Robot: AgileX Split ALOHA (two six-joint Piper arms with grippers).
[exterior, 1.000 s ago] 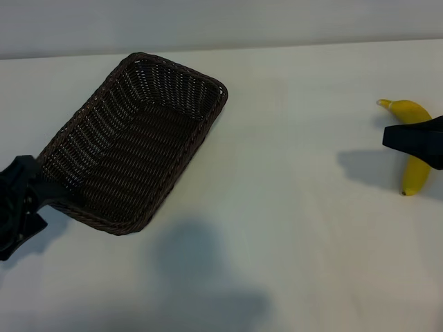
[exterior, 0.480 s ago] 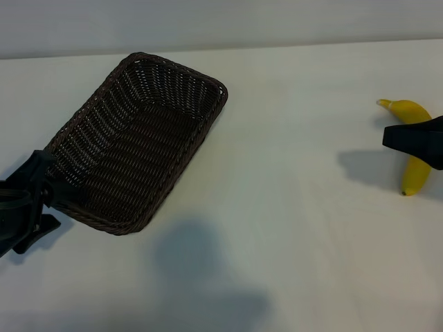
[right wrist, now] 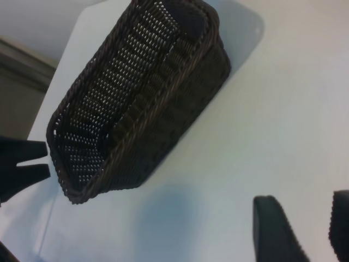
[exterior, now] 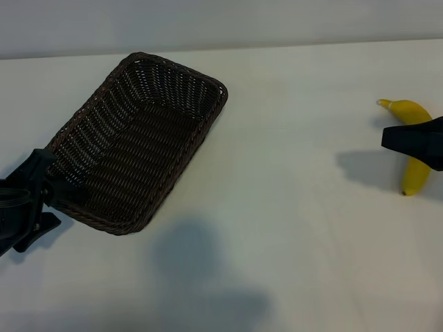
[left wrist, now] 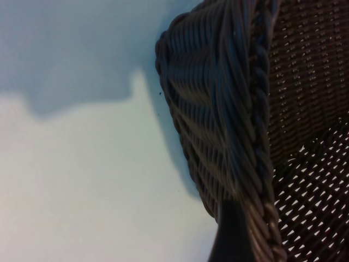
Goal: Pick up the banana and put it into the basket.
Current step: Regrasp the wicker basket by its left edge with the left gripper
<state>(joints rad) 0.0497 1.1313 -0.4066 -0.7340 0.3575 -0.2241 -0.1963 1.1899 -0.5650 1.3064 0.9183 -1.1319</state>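
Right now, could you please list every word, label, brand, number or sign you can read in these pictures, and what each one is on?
None: no view shows any readable writing.
The banana has no sticker that shows.
The basket is plain woven wicker.
The table is bare white.
The left gripper and the right gripper are plain black, with no lettering in view.

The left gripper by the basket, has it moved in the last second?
Yes. The left gripper has slid toward the basket, now straddling its near corner rim; the basket itself stayed put.
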